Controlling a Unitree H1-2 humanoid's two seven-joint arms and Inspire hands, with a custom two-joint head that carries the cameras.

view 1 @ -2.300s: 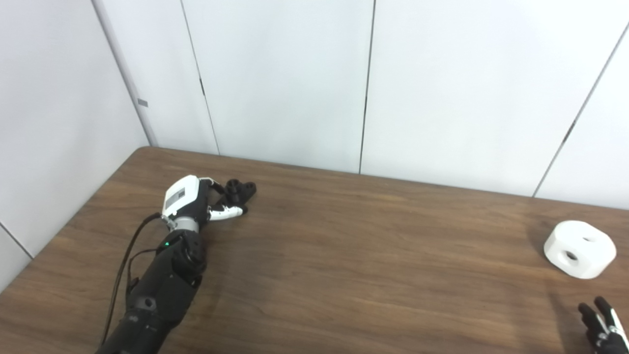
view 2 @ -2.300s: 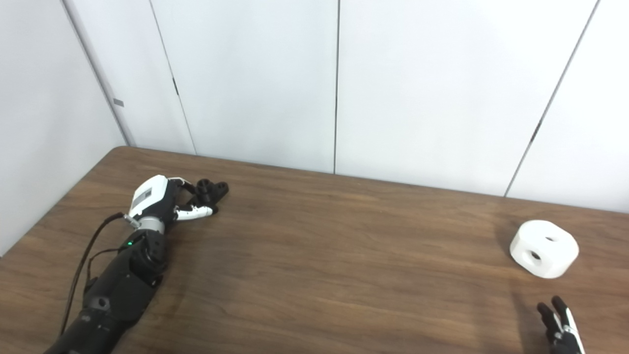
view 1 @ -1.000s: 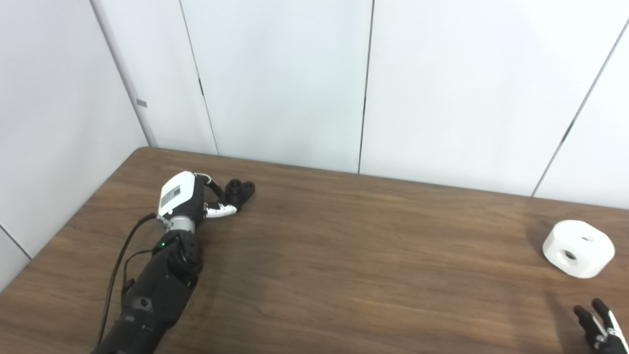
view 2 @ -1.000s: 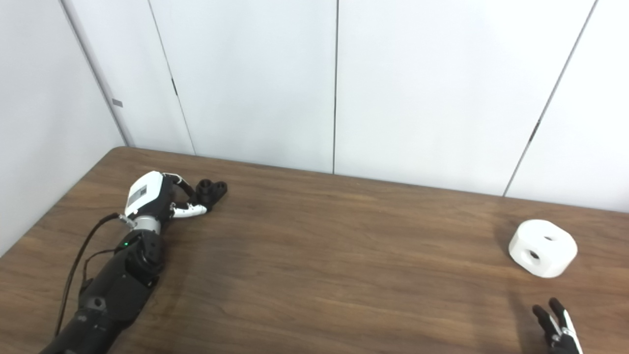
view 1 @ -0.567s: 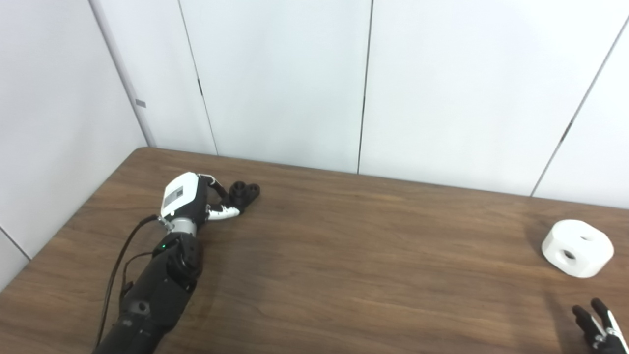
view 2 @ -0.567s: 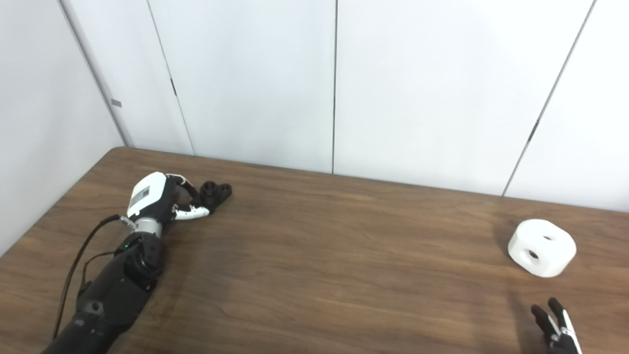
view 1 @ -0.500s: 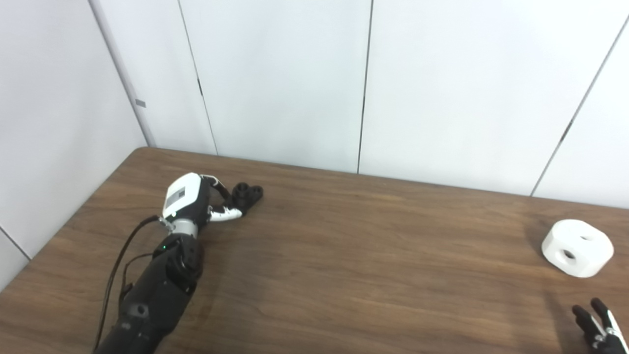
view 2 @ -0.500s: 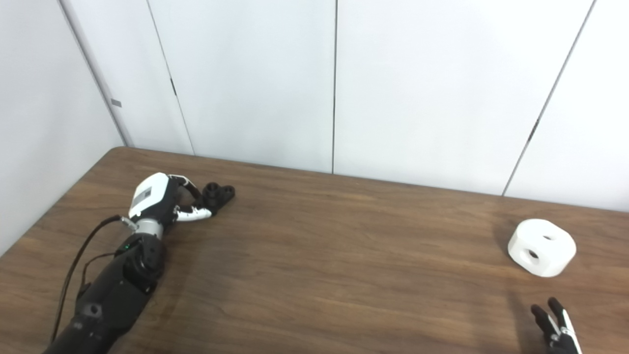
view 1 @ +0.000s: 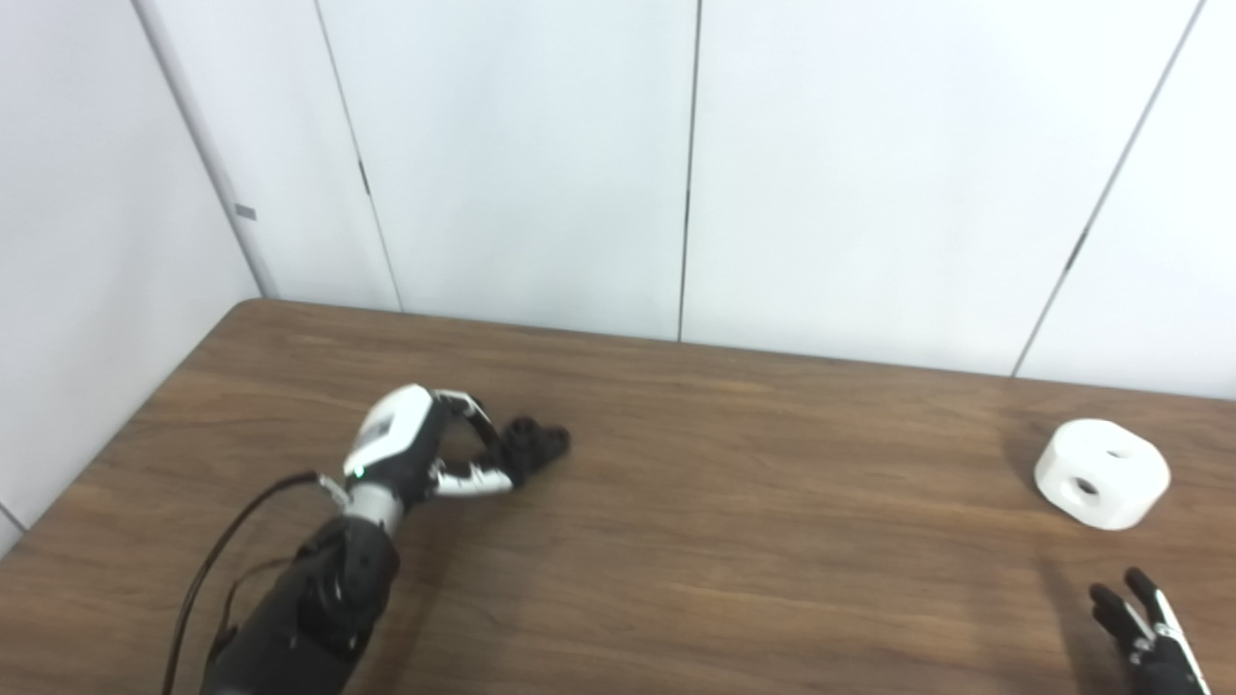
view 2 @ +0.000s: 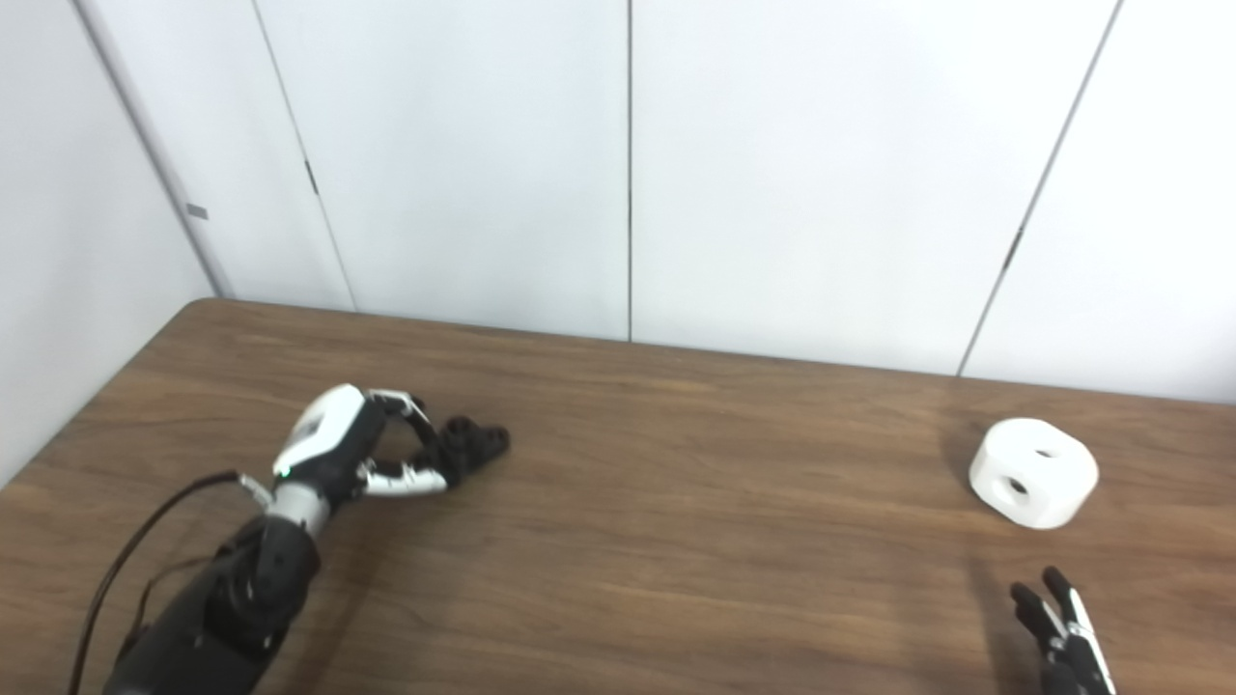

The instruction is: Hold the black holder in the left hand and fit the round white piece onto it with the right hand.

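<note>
The black holder [view 1: 537, 447] is a small dark part with round sockets, low over the wooden table [view 1: 734, 550] at the left. My left hand [view 1: 413, 456] is shut on it, fingers and thumb wrapped round its near end. The round white piece [view 1: 1101, 473], a short drum with holes in its top and side, rests on the table at the far right. My right hand [view 1: 1145, 629] shows only at the bottom right corner, open with fingers spread, a little short of the white piece and not touching it.
White wall panels [view 1: 541, 164] stand along the table's far edge and left side. A black cable [view 1: 217, 560] runs along my left forearm. Bare wood lies between the two hands.
My left hand has carried the black holder right and toward me, away from the far left corner. The camera has shifted a little. The white piece and right hand have stayed put.
</note>
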